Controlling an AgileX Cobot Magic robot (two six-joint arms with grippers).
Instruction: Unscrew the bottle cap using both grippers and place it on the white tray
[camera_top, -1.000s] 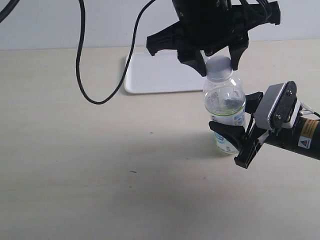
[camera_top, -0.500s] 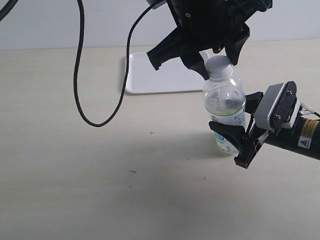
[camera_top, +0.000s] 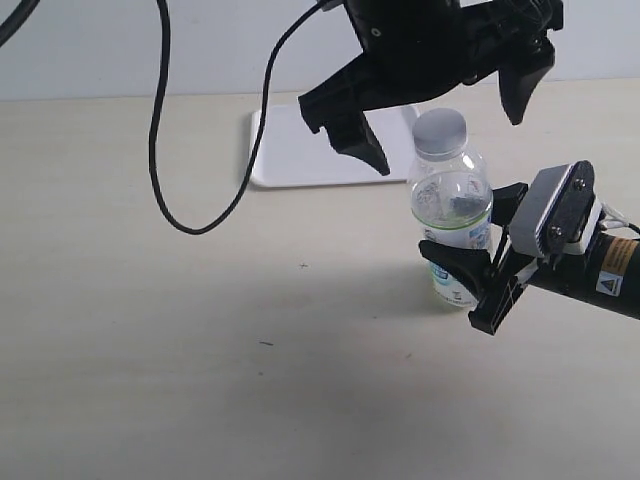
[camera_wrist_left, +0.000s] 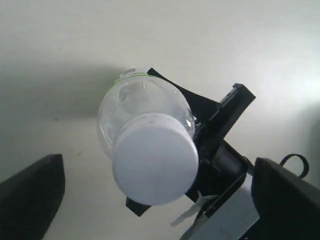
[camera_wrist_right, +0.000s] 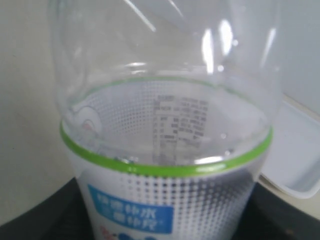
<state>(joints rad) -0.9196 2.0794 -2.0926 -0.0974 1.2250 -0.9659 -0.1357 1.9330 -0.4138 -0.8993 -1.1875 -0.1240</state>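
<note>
White plastic is seen at the top of the bottle (camera_top: 451, 225), where the bottle cap (camera_top: 440, 131) is seated on the neck. The bottle is stood upright on the pale table (camera_top: 200, 350), near the right-hand end of the white tray (camera_top: 300, 160) but apart from it; the tray is laid flat farther back. The left gripper (camera_top: 448, 140) is held above the bottle and spread wide, with one finger (camera_top: 362, 142) to the left of the cap and the other to its right. Neither finger is pressed against the cap and nothing is held (in the left wrist view the cap is framed by two dark fingertips, with a clear gap on each side). The right gripper (camera_top: 462, 240) is closed around the labelled lower half of the bottle, which is clasped between its black fingers, though the far finger is partly hidden behind the bottle. A black cable (camera_top: 160, 150) is hung in a loop over the table, left of the tray.
</note>
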